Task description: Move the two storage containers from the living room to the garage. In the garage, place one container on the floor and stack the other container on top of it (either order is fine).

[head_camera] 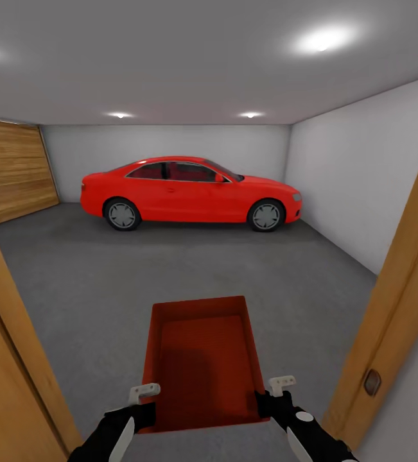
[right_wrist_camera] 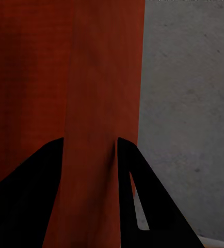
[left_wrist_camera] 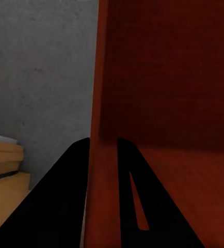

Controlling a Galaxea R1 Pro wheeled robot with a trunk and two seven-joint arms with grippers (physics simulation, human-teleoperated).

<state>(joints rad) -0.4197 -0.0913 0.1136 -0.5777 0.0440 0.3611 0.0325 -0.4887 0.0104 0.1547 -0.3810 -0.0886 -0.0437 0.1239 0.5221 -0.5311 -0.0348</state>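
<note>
Both grippers, left gripper (head_camera: 146, 399) and right gripper (head_camera: 274, 393), clamp the storage container (head_camera: 202, 359) walls, carrying it through the doorway; next, lowering onto the garage floor (head_camera: 170, 269).

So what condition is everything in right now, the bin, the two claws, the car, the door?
Bin: empty, held level above the floor by both side walls.
Left gripper: shut on the bin's wall.
Right gripper: shut on the opposite wall.
Car: parked, doors closed.
Door: open.
</note>
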